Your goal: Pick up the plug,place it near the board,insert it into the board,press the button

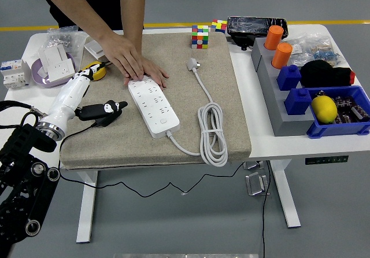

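One view shows it all, the head view. A white power strip (153, 106) lies on a tan mat (219, 125) that covers most of the white table (300, 142). This strip is the board.

A person stands on the far side of the strip. The person's hand (132, 61) lies flat, with its fingers on the far end of the strip, pressing it down.

The strip's white cord (213, 133) comes out of its near end and lies in loops just right of the strip. The cord then runs up to the white plug (192, 65). The plug rests on the mat, to the right of the strip's far end, not touching it. No hand holds the plug.

The robot's left hand (104, 110) is left of the strip, low over the mat. Its black fingers are loosely bent and hold nothing.

A colorful cube (200, 36) sits on the mat, beyond the strip and past the plug.
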`<state>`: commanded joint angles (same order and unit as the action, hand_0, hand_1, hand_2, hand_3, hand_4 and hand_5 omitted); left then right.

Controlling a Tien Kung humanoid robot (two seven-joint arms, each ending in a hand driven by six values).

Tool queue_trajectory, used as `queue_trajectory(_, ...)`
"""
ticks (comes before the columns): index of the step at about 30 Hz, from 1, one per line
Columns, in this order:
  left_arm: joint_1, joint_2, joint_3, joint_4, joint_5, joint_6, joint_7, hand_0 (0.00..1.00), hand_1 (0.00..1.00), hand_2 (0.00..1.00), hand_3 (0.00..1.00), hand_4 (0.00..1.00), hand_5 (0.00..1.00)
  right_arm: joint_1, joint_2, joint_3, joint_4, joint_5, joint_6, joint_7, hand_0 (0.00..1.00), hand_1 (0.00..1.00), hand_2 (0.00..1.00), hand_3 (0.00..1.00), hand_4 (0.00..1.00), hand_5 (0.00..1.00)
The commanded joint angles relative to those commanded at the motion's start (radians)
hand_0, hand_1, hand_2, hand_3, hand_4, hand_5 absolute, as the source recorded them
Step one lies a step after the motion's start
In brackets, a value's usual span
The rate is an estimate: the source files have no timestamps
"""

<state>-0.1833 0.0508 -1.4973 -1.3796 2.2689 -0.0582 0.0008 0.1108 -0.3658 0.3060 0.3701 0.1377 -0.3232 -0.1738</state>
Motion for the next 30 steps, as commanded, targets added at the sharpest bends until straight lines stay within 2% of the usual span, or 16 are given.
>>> queue_trajectory(3, -0.009, 0.000, 0.001, 0.021, 0.000, 0.003, -0.001, 0.998, 0.998, 0.998, 0.998, 0.998, 0.508, 0.000, 0.001, 0.000, -0.001, 0.002, 0.000, 0.000, 0.796, 0.759, 0.747, 0.765, 0.998, 0.973)
queue_trajectory(9, -0.050, -0.002, 0.013, 0.155, 0.000, 0.021, -0.001, 0.998, 0.998, 0.970, 0.993, 0.998, 0.506, 0.004, 0.003, 0.004, 0.000, -0.002, -0.001, 0.001, 0.795, 0.758, 0.748, 0.764, 0.998, 0.973)
queue_trajectory(13, -0.051, -0.010, 0.014, 0.197, 0.000, 0.035, 0.000, 0.998, 0.998, 0.970, 0.993, 0.998, 0.506, 0.004, 0.004, 0.005, 0.000, -0.001, -0.002, 0.001, 0.795, 0.758, 0.748, 0.764, 0.998, 0.973)
queue_trajectory(14, -0.052, -0.012, 0.014, 0.206, 0.000, 0.038, 0.000, 0.965, 0.979, 0.946, 0.967, 0.998, 0.497, 0.004, 0.004, 0.005, 0.000, 0.000, -0.002, 0.001, 0.795, 0.759, 0.749, 0.764, 0.998, 0.976)
queue_trajectory(19, -0.075, -0.019, 0.016, 0.268, 0.000, 0.057, -0.009, 0.965, 0.979, 0.946, 0.967, 0.998, 0.497, 0.001, 0.005, 0.004, -0.001, 0.002, 0.000, 0.001, 0.795, 0.759, 0.749, 0.764, 0.998, 0.976)
queue_trajectory(30, -0.115, -0.040, 0.039, 0.357, 0.000, 0.110, -0.019, 0.929, 0.970, 0.926, 0.919, 0.998, 0.487, 0.006, 0.003, 0.008, 0.000, 0.007, -0.004, 0.003, 0.794, 0.758, 0.747, 0.764, 0.998, 0.985)
